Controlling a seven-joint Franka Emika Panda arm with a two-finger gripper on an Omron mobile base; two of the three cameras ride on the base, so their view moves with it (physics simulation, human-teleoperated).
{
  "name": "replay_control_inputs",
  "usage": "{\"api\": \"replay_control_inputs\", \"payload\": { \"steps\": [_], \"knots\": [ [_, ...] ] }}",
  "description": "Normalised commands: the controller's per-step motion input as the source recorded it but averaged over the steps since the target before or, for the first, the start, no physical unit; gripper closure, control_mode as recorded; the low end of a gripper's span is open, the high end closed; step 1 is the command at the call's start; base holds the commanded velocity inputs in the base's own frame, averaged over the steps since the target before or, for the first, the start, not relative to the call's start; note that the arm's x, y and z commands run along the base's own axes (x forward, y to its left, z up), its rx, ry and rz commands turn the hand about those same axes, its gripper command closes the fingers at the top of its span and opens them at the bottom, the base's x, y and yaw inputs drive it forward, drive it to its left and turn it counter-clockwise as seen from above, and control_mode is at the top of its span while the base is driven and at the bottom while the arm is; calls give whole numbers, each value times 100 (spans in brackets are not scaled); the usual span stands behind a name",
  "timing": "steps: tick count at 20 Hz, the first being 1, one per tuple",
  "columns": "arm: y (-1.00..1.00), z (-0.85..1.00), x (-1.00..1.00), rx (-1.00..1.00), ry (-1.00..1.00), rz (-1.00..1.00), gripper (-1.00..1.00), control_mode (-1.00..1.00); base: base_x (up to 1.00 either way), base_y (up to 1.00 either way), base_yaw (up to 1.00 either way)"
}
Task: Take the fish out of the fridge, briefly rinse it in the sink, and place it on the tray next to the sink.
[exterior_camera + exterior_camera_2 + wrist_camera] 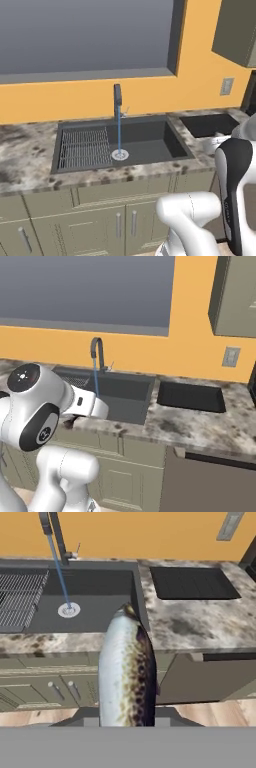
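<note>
Counter (200, 426), speckled stone, runs along the orange wall (75, 100) under a wide grey window (85, 35). Beige cabinets (100, 215) below it.

Sink (145, 140), dark basin set into the counter. Ribbed grid (84, 146) fills its left part in the left base view; round silver drain (120, 154) just beside the grid. Dark faucet (118, 97) upright at the back rim, a thin blue stream (119, 132) of water falling from it straight onto the drain.

Tray (191, 396), flat and black, lies on the counter just beside the sink's right edge, a narrow strip of stone between them. In the hand view the tray (192, 583) sits upper right, the sink (90, 597) upper left.

Arm (45, 411), white, folded low in front of the cabinets.

Fish (126, 672), silvery with dark speckling along one flank, stands up from the bottom of the hand view, clamped in the gripper (125, 719); jaws held apart by its body, fingertips showing on either side of it. Fish hangs out in front of the cabinets, its far end lined up with the sink's near right corner, not over the basin.

Outlet (229, 357) on the wall, above and right of the tray.
</note>
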Motion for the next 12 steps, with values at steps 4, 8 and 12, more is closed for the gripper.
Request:
{"api": "replay_control_inputs", "payload": {
  "steps": [4, 8, 12],
  "knots": [
    [0, 0, 0, 0, 0, 0, 100, 100, 25, -45, 7],
    [0, 0, 0, 0, 0, 0, 100, 100, 0, -85, 16],
    [0, 0, 0, 0, 0, 0, 100, 100, 3, -35, 6]
  ]
}}
